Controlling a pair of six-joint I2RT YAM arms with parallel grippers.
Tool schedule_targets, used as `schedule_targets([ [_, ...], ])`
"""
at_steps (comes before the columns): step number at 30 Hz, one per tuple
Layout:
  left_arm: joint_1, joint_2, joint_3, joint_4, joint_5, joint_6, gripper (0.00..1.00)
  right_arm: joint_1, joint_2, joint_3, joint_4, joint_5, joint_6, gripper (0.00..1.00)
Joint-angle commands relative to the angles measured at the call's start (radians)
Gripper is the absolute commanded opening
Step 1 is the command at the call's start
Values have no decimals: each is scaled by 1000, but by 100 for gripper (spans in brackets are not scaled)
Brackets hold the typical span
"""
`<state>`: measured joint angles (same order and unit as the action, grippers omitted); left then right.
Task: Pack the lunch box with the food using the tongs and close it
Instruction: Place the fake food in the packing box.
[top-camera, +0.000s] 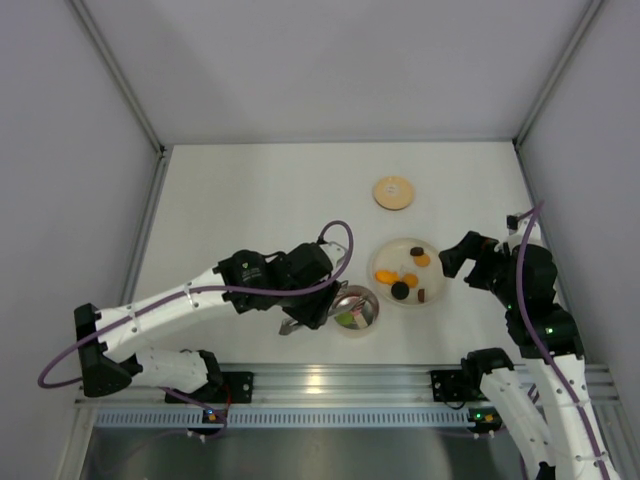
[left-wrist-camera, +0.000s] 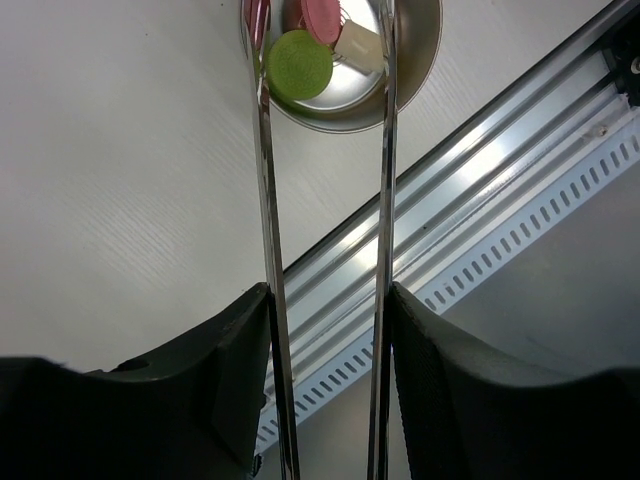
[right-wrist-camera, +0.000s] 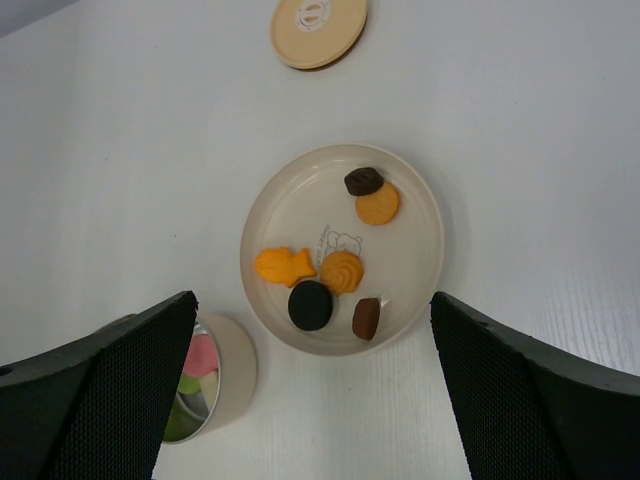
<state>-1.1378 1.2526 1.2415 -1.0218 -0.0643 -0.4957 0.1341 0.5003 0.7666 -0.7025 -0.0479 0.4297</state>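
The lunch box (left-wrist-camera: 420, 80), near the front edge of the surface (top-camera: 250, 200) and just left of the plate (right-wrist-camera: 420, 260), holds green, pink and cream pieces; the tongs (left-wrist-camera: 268, 200) reach over it, arms parted, pinched by the left gripper (left-wrist-camera: 330, 390). Packing looks midway: next, swing to the six pieces of food (right-wrist-camera: 342, 271) on the plate and squeeze one. The right gripper (right-wrist-camera: 312, 310) hangs spread by the plate, with the lid (right-wrist-camera: 318, 25) lying beyond.

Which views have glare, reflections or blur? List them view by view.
Left wrist: the aluminium rail glares white, the steel lunch box mirrors the food inside, the tongs carry bright streaks, the end effector's dark fingers look soft. Top external: the same rail glares; elsewhere light is even, shadows faint. Right wrist: the cream plate is sharp and evenly lit.
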Motion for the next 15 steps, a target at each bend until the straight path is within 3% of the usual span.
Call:
schedule_targets([
  [1,-10,-2,15,2,9,-1,54,-11,6,14,11,3,-5,99],
  [7,-20,11,91,5,-14,2,52,-11,12,19,17,-1,-3,99],
  [15,-48,171,294,26,-84,32,52,-13,24,36,9,0,-5,99],
])
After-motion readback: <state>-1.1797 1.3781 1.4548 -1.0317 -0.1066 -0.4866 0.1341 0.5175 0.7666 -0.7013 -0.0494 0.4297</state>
